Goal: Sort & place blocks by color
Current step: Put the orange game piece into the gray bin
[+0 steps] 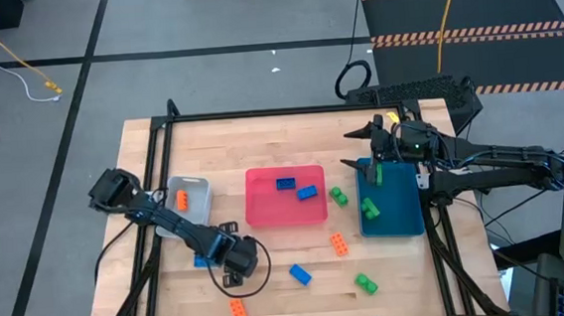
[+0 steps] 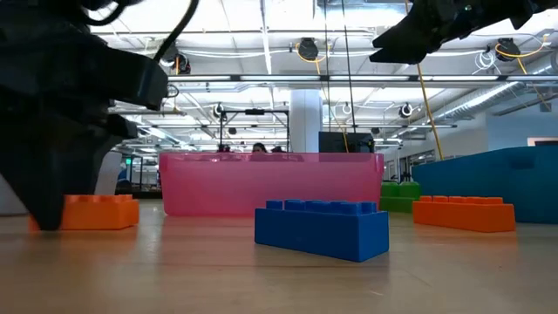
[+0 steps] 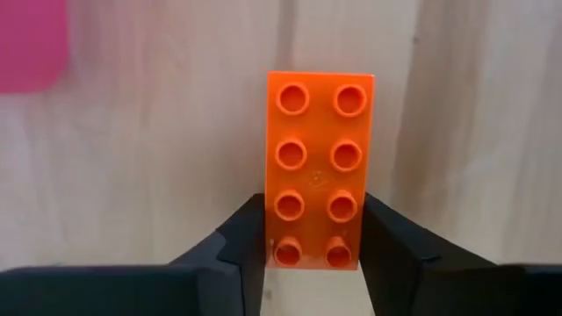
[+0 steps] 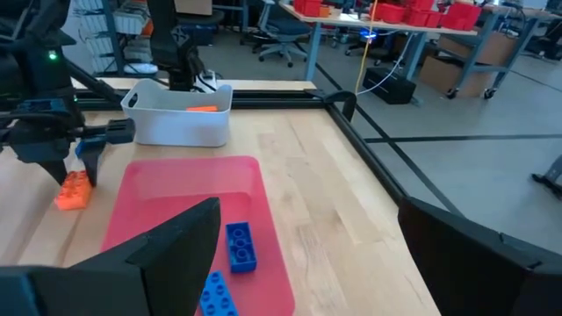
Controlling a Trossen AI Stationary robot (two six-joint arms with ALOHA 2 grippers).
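The left tool (image 3: 307, 254) is gripping an orange block (image 3: 320, 167) at about 7 o'clock on the surface (image 1: 261, 140), its fingers (image 3: 246, 233) pressed on the block's near end. Next should come a lift and a carry to the grey tray (image 1: 200, 196) at 9 o'clock, which holds orange. The left arm stretches low, tool pointing down. The right tool (image 1: 373, 147) hangs wide open and empty above the teal tray (image 1: 404, 199).

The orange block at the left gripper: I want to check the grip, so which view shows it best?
The left wrist view: the orange block fills it, left gripper fingers on both sides. High view hides it, low view shows it half hidden, right wrist view far off.
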